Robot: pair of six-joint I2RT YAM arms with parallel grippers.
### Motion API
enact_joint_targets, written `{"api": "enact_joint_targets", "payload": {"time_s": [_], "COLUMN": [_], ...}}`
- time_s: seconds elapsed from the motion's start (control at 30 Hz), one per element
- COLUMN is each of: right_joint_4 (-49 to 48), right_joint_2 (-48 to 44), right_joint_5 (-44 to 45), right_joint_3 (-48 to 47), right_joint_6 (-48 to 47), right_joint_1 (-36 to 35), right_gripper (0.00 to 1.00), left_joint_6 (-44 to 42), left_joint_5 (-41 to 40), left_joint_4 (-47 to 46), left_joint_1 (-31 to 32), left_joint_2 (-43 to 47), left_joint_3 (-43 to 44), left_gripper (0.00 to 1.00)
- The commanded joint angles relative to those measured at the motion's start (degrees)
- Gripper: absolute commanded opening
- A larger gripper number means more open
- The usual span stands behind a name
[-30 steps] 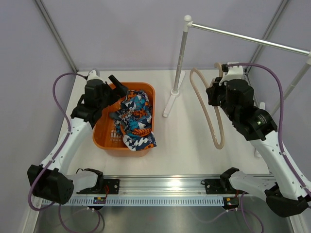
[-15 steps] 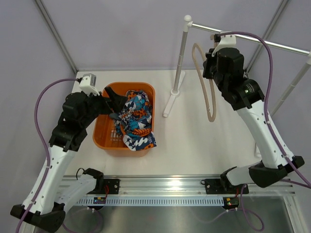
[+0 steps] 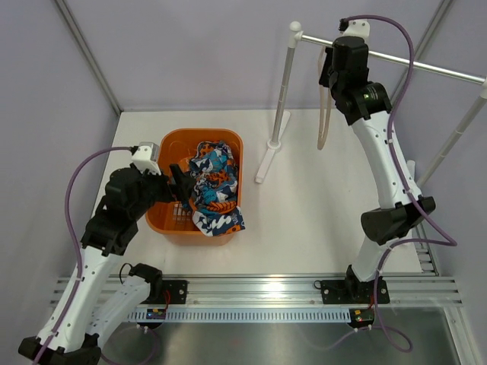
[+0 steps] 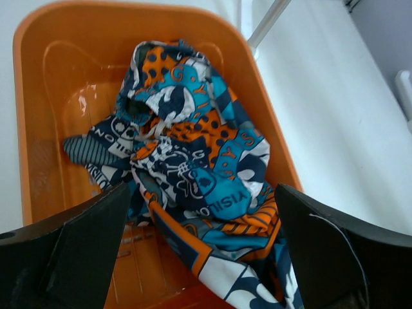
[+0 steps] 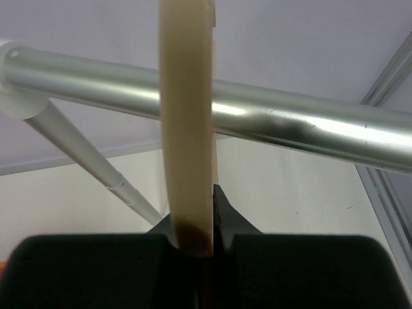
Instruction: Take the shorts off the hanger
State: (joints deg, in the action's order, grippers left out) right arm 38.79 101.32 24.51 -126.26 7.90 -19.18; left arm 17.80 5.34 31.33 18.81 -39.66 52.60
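The shorts, printed in blue, teal, orange, white and black, lie crumpled in the orange basket, with one corner over its near rim; they fill the left wrist view. My left gripper is open and empty at the basket's near left side, its fingers wide apart on either side of the shorts. My right gripper is raised high and shut on the beige hanger, which hangs down from it right by the grey rail. The hanger crosses in front of the rail.
The rail rests on a white post with a foot beside the basket, and on a second post at the right. Purple-grey walls enclose the white table. A metal track runs along the near edge.
My right arm has carried the hanger away high over the table to the rail. My left arm has pulled back towards the basket's near left side, fingers still open.
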Motion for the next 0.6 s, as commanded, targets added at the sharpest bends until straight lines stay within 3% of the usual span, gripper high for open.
{"api": "enact_joint_targets", "payload": {"time_s": [0.0, 0.3, 0.57], "right_joint_4": [-2.7, -5.1, -9.8], "right_joint_2": [3.4, 6.6, 0.2], "right_joint_5": [1.7, 2.2, 0.5], "right_joint_3": [-5.7, -3.0, 11.3], "right_joint_6": [-0.3, 1.4, 4.4], "right_joint_1": [1.6, 2.5, 2.5], "right_gripper": [0.0, 0.0, 0.0], "left_joint_6": [-2.0, -2.1, -2.0], "left_joint_5": [-1.1, -0.6, -0.5], "left_joint_4": [-1.8, -1.9, -1.9], "left_joint_1": [0.0, 0.1, 0.0], "left_joint_2": [1.7, 2.1, 1.8], "left_joint_3": [-1.7, -2.5, -2.6], "left_gripper": [0.99, 0.99, 0.99]}}
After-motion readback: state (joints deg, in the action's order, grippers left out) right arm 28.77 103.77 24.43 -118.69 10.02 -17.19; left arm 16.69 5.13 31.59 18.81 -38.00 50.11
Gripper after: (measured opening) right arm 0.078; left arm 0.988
